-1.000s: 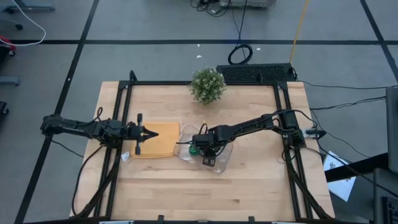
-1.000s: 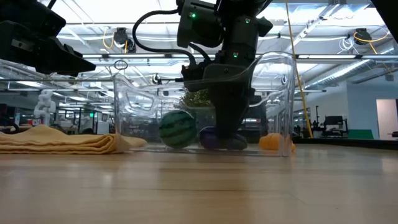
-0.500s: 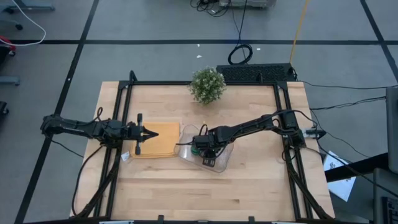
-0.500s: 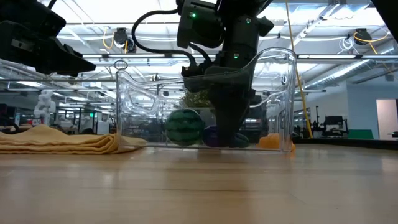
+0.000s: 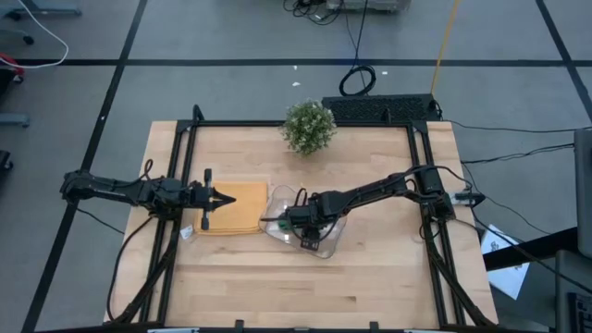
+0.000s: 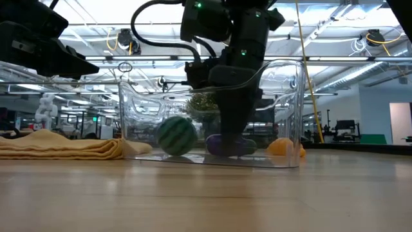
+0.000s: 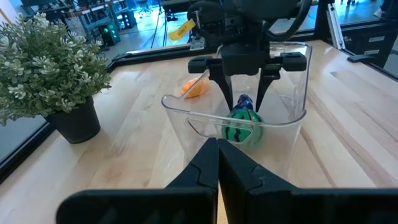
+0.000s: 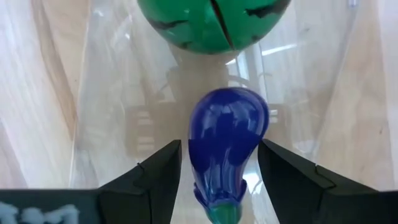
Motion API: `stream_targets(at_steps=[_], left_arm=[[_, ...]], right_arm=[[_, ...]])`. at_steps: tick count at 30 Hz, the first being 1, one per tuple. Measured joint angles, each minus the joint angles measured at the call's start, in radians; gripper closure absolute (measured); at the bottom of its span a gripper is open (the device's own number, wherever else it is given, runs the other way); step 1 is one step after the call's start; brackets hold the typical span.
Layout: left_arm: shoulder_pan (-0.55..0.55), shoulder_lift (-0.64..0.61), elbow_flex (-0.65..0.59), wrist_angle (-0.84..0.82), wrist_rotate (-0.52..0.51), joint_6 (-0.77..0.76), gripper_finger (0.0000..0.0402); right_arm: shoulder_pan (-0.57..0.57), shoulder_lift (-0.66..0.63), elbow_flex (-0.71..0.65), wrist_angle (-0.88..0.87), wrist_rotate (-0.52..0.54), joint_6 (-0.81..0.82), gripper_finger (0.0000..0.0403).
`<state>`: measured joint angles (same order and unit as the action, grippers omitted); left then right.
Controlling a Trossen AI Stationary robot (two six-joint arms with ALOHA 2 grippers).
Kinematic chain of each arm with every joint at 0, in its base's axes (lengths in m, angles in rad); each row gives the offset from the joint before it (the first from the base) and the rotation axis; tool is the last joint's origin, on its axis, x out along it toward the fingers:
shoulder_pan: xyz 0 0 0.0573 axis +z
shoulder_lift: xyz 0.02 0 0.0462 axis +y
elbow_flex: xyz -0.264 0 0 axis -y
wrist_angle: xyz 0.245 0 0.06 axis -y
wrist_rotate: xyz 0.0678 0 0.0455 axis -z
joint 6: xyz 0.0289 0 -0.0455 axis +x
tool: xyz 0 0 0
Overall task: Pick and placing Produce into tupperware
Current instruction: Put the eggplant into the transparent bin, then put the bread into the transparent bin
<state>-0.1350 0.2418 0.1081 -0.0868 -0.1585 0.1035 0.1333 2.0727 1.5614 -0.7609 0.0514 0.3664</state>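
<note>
The clear tupperware [image 5: 328, 242] [image 6: 283, 96] sits on the table near its middle. My right gripper [image 8: 219, 144] [image 7: 244, 109] reaches down into it, open. Its fingers stand on either side of the elongated purple piece [image 8: 227, 134] [image 6: 225, 145], which lies on the container floor. The round green piece [image 8: 211, 22] [image 6: 175, 135] rests on the floor just beyond it. The orange piece [image 7: 196, 87] [image 6: 283, 147] lies on the table outside the container. My left gripper [image 5: 231, 197] [image 7: 217, 146] is shut and hovers over the yellow mat.
A tan-yellow mat [image 5: 236, 208] [image 6: 58, 147] lies flat left of the tupperware. A bushy potted plant [image 5: 308, 127] [image 7: 50, 62] stands at the far edge. Black frame rails run along the table's left and right sides. Bare wood lies toward the near edge.
My right gripper has risen slightly inside the tupperware, and the tupperware has slid a little toward the near edge. The green piece has rolled toward the fingers and then away again across the container floor.
</note>
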Motion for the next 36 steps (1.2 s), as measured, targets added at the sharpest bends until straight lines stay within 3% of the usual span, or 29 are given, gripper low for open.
stream_targets(at_steps=[21,36], left_arm=[[0.000,0.000,0.000,0.000,0.000,-0.001,0.0398],[0.000,0.000,0.000,0.000,0.000,-0.001,0.0398]], right_arm=[[-0.001,-0.028,0.059,-0.071,0.032,-0.018,0.0202],[-0.002,-0.075,0.059,-0.090,0.028,-0.015,0.0245]])
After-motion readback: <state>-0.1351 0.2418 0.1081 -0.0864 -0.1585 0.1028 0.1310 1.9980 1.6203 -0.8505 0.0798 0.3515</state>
